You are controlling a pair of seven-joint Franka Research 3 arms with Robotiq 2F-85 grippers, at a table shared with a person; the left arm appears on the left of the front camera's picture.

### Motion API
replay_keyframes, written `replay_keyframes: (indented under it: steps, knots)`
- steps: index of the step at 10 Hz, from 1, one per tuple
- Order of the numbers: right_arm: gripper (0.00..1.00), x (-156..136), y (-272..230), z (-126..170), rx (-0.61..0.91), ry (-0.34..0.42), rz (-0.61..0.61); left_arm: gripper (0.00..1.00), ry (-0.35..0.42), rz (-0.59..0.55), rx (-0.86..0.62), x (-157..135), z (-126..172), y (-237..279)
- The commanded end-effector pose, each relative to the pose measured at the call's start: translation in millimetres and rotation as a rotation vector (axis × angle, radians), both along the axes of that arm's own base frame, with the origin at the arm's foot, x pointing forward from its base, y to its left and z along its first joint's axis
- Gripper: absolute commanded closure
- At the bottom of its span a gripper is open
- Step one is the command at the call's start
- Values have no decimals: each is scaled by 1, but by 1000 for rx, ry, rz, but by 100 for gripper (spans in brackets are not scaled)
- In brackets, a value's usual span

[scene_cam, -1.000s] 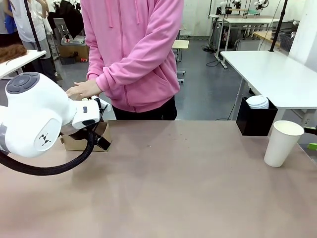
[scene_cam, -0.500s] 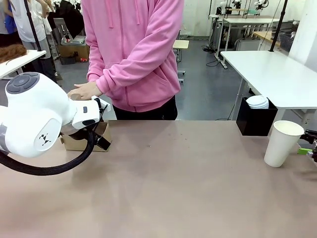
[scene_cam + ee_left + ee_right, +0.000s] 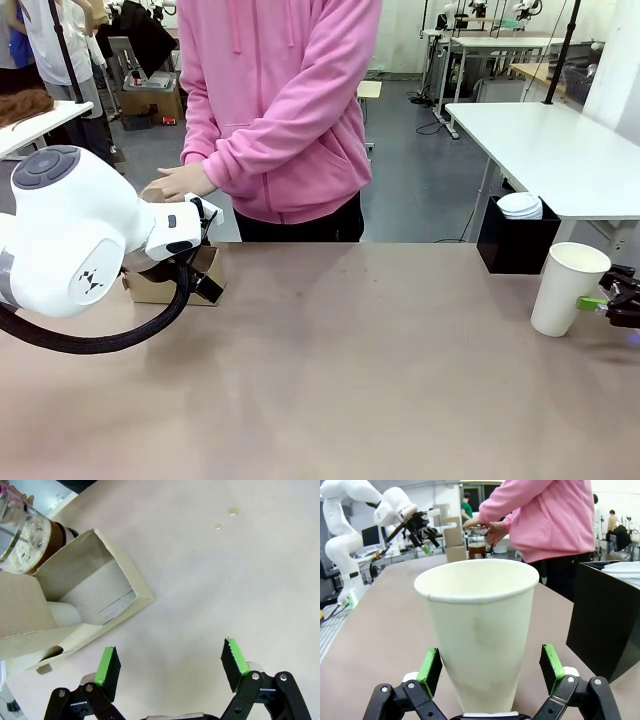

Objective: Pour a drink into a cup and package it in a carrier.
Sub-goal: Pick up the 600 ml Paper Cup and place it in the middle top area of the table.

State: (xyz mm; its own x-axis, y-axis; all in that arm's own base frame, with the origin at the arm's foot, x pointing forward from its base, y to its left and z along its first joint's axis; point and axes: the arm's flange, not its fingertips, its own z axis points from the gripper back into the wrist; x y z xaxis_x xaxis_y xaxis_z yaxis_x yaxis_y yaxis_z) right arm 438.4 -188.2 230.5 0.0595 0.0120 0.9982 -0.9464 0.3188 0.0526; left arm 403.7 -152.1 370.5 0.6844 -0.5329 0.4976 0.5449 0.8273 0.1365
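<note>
Right tool: jaws fully spread, straddling tall plain white tapered paper cup. Green pads stand apart from its wall on both sides; nothing gripped.
Left tool: likewise wide open, empty, hovering just beside brown cardboard two-hole carrier. Glass press jug of dark brown drink beyond it, at person's hand.
Step, judged: reaching for cup.
Next: close gently, since thin paper crushes.

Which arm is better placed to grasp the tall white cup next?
Right. The right gripper, open, straddles the cup, one pad each side. The left gripper is open by the carrier, across the table.
</note>
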Motion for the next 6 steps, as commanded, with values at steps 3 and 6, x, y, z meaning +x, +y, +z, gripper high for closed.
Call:
replay_keyframes:
  steps: [3, 6]
  knots:
    - [0, 2, 27, 7, 6, 22, -1, 0, 0, 0, -2, 0, 0, 0]
    - [0, 6, 45, 10, 20, 30, 26, 0, 0, 0, -2, 0, 0, 0]
